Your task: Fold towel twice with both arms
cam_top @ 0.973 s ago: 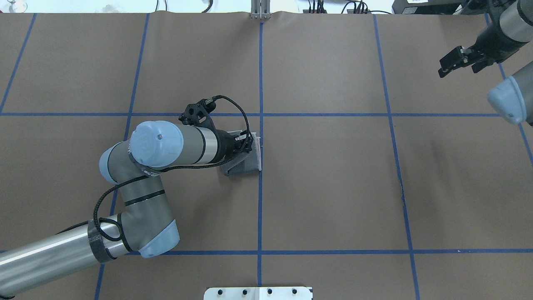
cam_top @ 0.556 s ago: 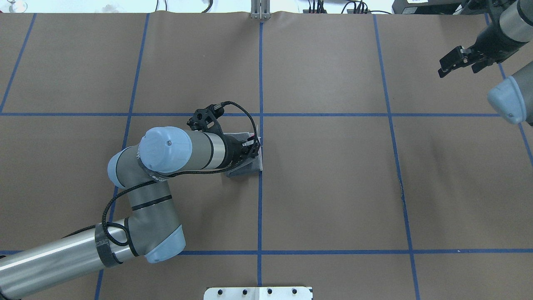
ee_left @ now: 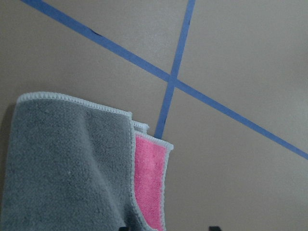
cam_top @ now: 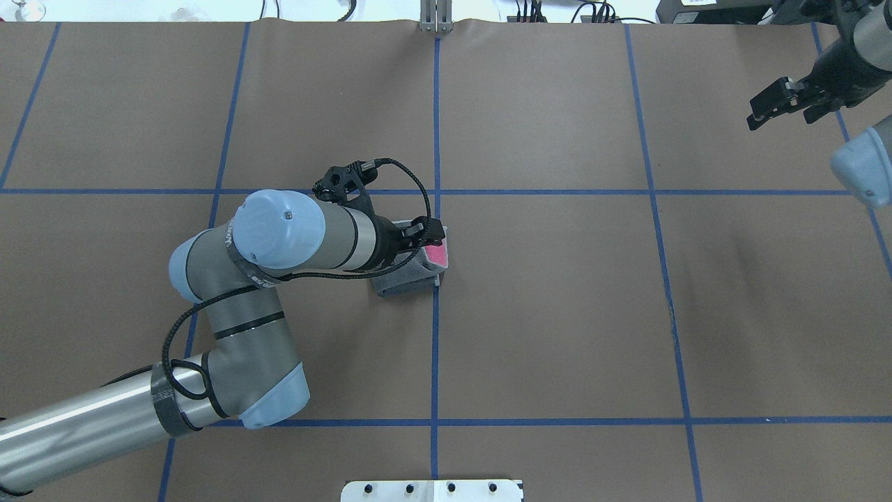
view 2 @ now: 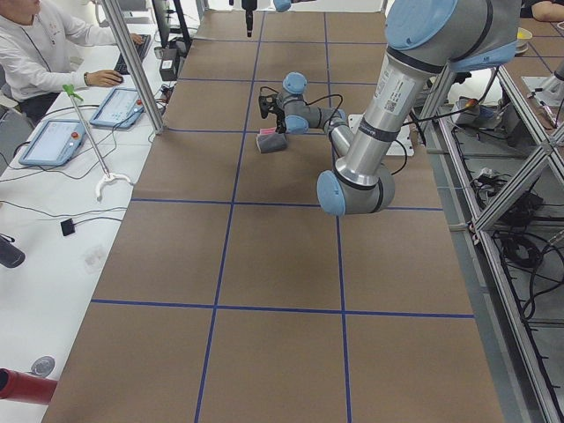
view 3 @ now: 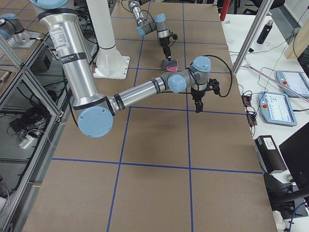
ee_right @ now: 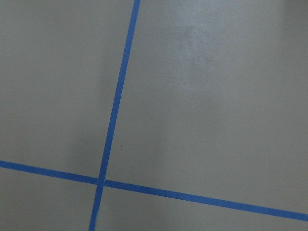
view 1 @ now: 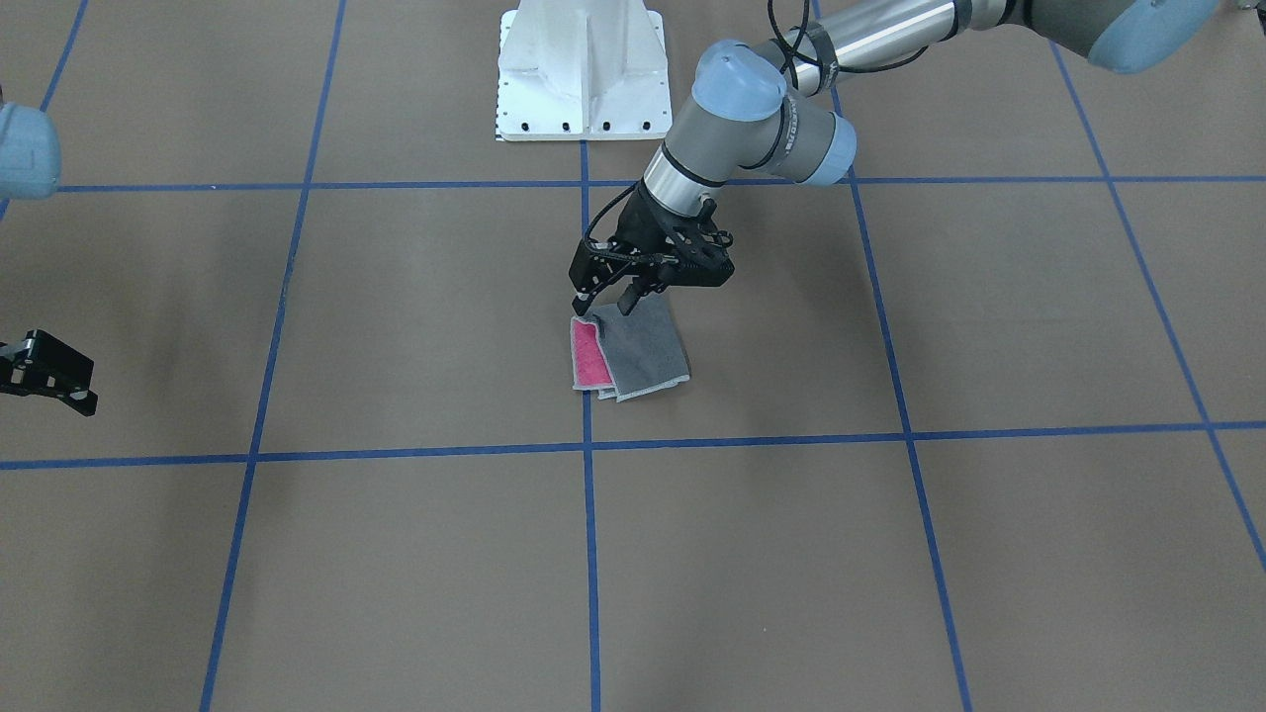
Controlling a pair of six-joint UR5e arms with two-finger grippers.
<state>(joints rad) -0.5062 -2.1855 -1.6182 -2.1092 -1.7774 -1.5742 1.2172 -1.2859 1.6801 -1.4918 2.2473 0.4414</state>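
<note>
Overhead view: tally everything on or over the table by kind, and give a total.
Towel: 1
Robot arms: 2, the left arm and the right arm
White pedestal: 1
Total: 4

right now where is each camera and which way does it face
front-facing: across table, facing robot; left gripper over towel.
overhead: behind robot, looking down; left arm, right gripper.
exterior left: table's end; left arm near.
exterior right: opposite end; right arm near.
left wrist: down on towel.
right wrist: down on table only.
front-facing, overhead share towel.
</note>
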